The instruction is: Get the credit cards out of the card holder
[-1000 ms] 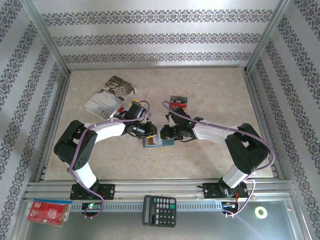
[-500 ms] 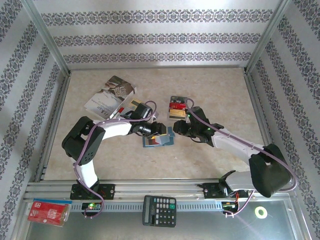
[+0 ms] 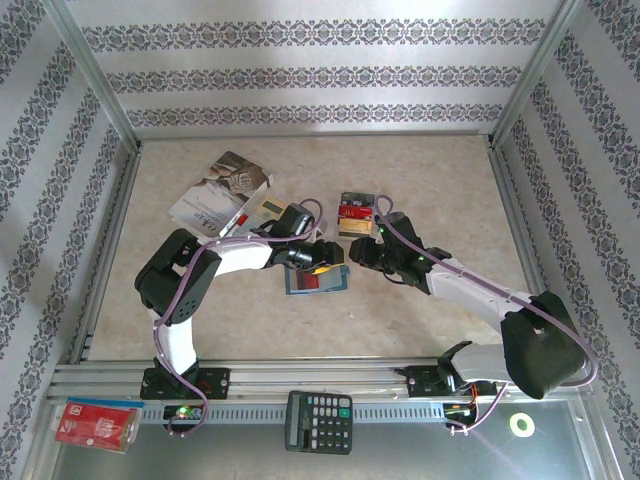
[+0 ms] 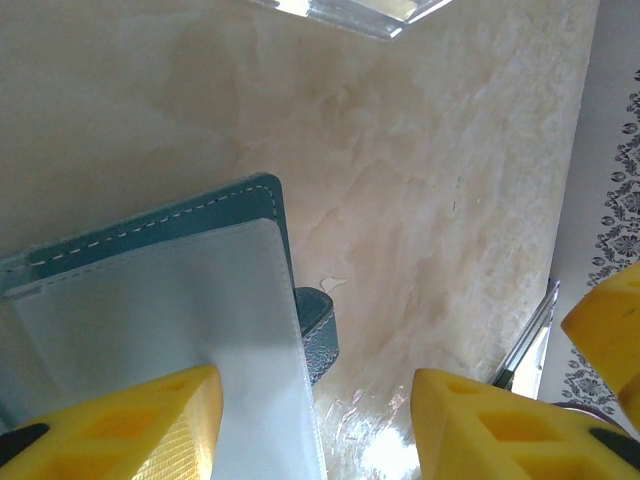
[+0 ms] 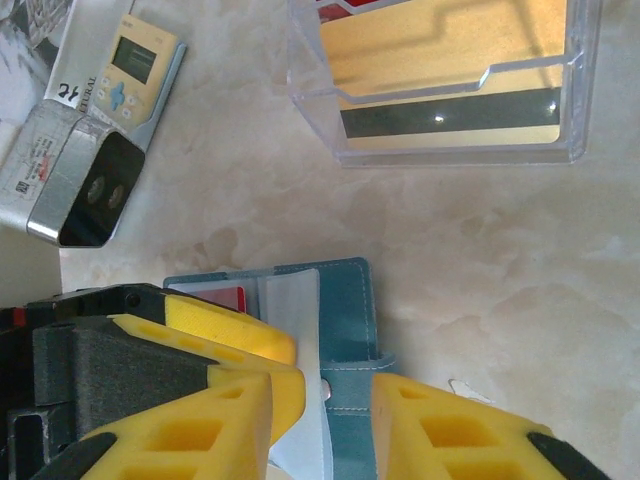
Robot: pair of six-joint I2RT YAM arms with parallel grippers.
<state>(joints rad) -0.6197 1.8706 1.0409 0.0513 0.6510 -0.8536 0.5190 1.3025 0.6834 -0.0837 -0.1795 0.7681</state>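
- Top view, from above and behind the arms: shows the card holder (image 3: 315,281), a blue bifold wallet, lying open on the bench (image 3: 430,300) between both arms. Left gripper (image 3: 322,264) poised over its far edge, right gripper (image 3: 363,257) just beside its right side.
- Left wrist view: looks down between yellow fingers (image 4: 130,425), spread apart and pinching nothing. One finger over the holder's clear window flap (image 4: 180,310), the other over bare bench.
- Right wrist view: looks down on own yellow fingers, parted astride the holder's clasp tab (image 5: 350,385), with the left gripper to be seen. Shows a red card (image 5: 215,297) tucked in a slot beside the left gripper's finger. Beyond it, shows a clear box (image 5: 585,100) holding credit cards (image 5: 430,50), one of them gold.
- Step in hand, as a judgement: freeing the red card. Press the cover flat with the left gripper and set the right gripper's tips low on the card's exposed edge. Pinch lightly and draw along the slot, not upward, to avoid dragging the holder.
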